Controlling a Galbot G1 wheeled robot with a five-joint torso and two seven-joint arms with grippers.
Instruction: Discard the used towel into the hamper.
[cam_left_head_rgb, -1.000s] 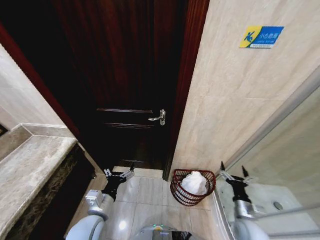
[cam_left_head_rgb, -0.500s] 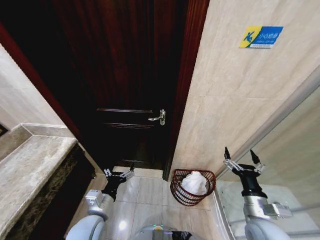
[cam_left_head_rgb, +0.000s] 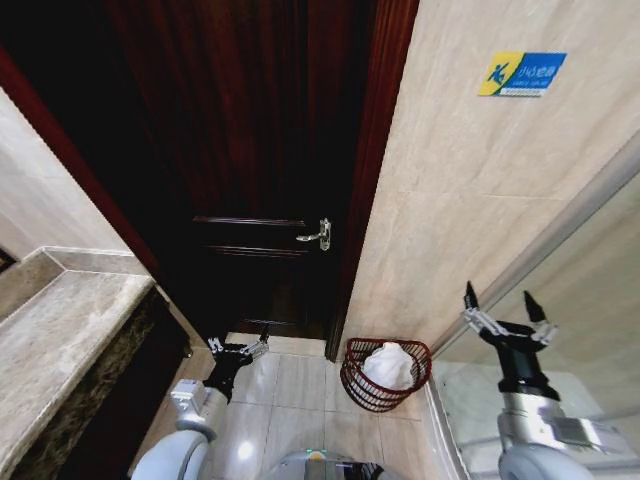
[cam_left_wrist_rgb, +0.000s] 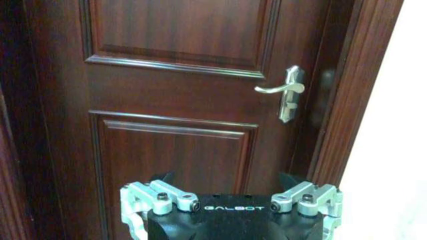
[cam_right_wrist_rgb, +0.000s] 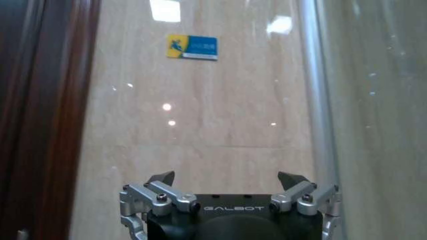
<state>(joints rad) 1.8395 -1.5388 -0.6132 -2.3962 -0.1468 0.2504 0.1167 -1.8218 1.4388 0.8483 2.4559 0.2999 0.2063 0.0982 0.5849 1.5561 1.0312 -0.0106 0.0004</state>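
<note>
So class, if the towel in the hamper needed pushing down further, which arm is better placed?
Probably the right gripper: its open fingers are raised just beside the hamper. The left gripper faces the door.

A bathroom, of the kind found in a hotel or a home. Evidence: polished beige marble-look wall tiles (cam_left_head_rgb: 470, 190); a glossy tiled floor (cam_left_head_rgb: 290, 400); a stone vanity surface (cam_left_head_rgb: 60, 330) along the left; a glass shower partition (cam_left_head_rgb: 590, 290) with a metal frame on the right; a dark panelled wooden door (cam_left_head_rgb: 260, 150) with a lever handle (cam_left_head_rgb: 317, 236); a blue-and-yellow slip-warning sign (cam_left_head_rgb: 522, 73) fixed to the wall.
</note>
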